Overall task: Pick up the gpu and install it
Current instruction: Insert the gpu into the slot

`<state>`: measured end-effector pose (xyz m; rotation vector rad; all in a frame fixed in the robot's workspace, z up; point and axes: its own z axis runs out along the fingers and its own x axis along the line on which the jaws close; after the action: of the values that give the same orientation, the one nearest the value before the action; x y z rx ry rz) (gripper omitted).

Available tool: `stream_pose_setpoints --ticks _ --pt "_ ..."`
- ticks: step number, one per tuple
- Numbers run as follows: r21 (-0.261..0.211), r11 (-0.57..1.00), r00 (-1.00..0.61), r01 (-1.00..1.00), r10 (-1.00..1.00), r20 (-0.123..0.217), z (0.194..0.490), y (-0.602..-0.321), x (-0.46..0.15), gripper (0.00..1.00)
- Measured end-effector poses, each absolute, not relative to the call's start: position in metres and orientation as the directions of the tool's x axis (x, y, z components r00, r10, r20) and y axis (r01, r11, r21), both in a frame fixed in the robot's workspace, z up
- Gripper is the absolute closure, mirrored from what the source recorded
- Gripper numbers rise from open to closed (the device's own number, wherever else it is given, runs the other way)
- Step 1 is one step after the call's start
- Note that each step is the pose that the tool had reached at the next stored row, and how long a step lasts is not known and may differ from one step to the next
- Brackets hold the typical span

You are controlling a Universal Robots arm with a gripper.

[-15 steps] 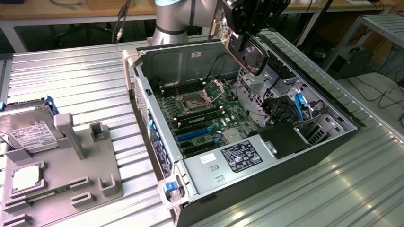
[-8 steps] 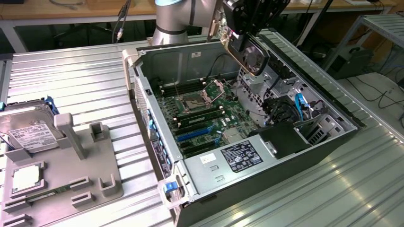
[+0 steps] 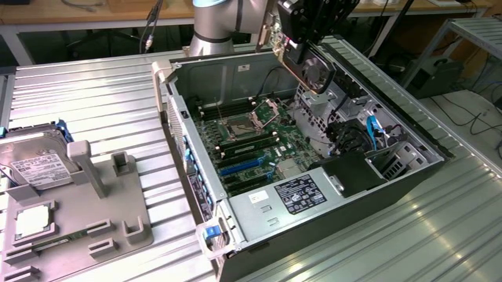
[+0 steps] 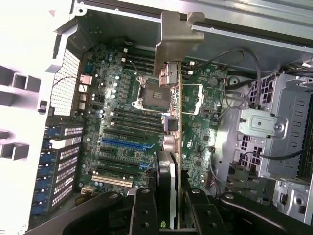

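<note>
The gpu (image 3: 307, 66), a thin card with a black fan shroud and a silver end bracket, hangs edge-down above the far side of the open computer case (image 3: 184, 147). My gripper (image 3: 302, 32) is shut on its upper part. In the wrist view the gpu (image 4: 177, 122) runs edge-on away from the camera, its bracket (image 4: 171, 44) at the far end and its fan shroud (image 4: 165, 181) close to my gripper (image 4: 168, 208). The black fingers (image 4: 142, 210) press on both sides of the card. Below it lies the motherboard (image 4: 122, 127) with its blue and black expansion slots (image 4: 122, 143).
A grey parts holder (image 3: 110, 200) stands at the exterior view's left with a hard drive (image 3: 35, 161), a processor (image 3: 32, 220) and a RAM stick (image 3: 59, 241). Inside the case are a drive cage (image 4: 264, 127), cables (image 3: 372, 132) and a labelled silver-grey power supply (image 3: 302, 194).
</note>
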<state>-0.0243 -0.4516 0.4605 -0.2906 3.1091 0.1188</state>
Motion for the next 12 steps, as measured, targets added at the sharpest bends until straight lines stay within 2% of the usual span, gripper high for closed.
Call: stream_pose_setpoints --ticks 12 --pt "0.074 0.969 -0.972 -0.237 -0.235 -0.024 0.4605 -0.4522 -0.0243 0.72"
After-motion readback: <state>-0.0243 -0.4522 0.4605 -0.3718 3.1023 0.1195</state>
